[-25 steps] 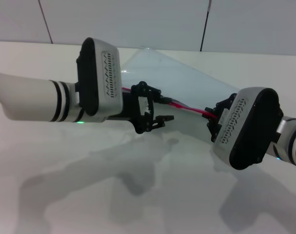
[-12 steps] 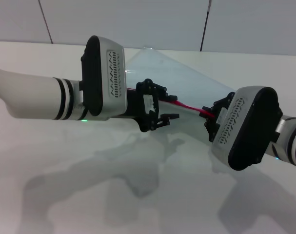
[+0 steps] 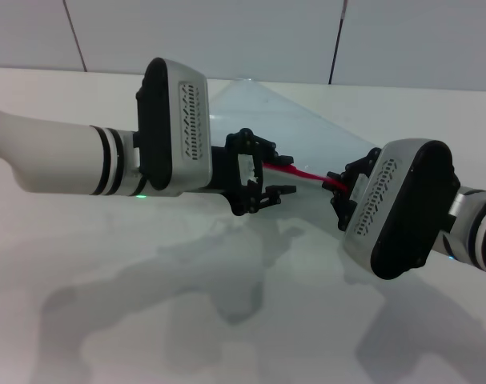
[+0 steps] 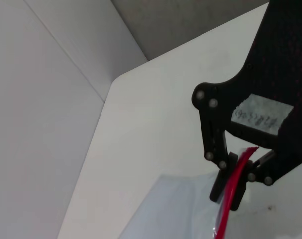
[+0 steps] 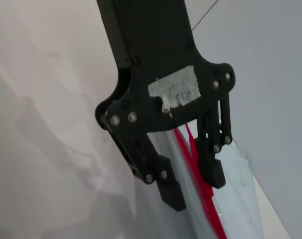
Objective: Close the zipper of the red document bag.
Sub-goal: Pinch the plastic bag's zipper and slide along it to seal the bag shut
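Observation:
The red document bag (image 3: 284, 120) is held up off the white table, translucent and pale. Its zipper (image 3: 307, 174) runs as a thin red strip between my two grippers. My left gripper (image 3: 284, 174) reaches in from the left; the right wrist view shows its fingers (image 5: 214, 174) slightly apart astride the zipper (image 5: 210, 211). Coming from the right, my right gripper (image 3: 339, 189) holds the strip. In the left wrist view this right gripper (image 4: 234, 188) is pinched shut on the zipper (image 4: 225, 219). The slider is hidden.
The white table (image 3: 226, 320) spreads in front of both arms and carries their shadows. A grey panelled wall (image 3: 226, 32) stands behind the table's far edge. The table's corner (image 4: 116, 82) shows in the left wrist view.
My left arm and gripper have moved a little to the right along the zipper, so less red strip shows between the grippers. The right gripper has shifted slightly left.

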You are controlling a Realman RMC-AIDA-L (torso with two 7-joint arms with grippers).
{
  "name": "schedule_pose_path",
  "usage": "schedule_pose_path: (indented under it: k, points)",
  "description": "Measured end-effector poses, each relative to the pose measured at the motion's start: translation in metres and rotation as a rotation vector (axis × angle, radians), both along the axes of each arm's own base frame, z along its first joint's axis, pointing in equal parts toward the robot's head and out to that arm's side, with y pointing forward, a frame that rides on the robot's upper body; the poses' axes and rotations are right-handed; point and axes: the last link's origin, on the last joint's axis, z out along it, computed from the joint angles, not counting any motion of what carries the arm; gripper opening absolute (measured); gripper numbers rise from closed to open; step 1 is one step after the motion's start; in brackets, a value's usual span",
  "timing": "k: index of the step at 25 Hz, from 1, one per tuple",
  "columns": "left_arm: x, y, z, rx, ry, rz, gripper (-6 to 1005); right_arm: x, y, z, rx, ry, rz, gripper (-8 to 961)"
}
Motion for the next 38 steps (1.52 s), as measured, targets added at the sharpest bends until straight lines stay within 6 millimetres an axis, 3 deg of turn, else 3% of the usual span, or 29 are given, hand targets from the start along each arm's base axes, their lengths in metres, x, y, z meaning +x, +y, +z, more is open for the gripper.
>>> schedule_pose_path:
  k: [9, 21, 38]
  points:
    - [0.0030, 0.0006, -0.0029, -0.003, 0.013, -0.011, 359, -0.0017, -0.0009, -0.0008, -0.003, 0.001, 0.005, 60]
    - [0.0008, 0.0009, -0.0036, 0.007, 0.021, -0.006, 86, -0.0028, -0.0010, -0.0001, -0.001, 0.004, 0.008, 63]
    - [-0.0012, 0.0000, -0.0039, 0.005, 0.016, 0.003, 51, -0.0068, -0.0033, -0.0003, -0.002, 0.004, 0.023, 67]
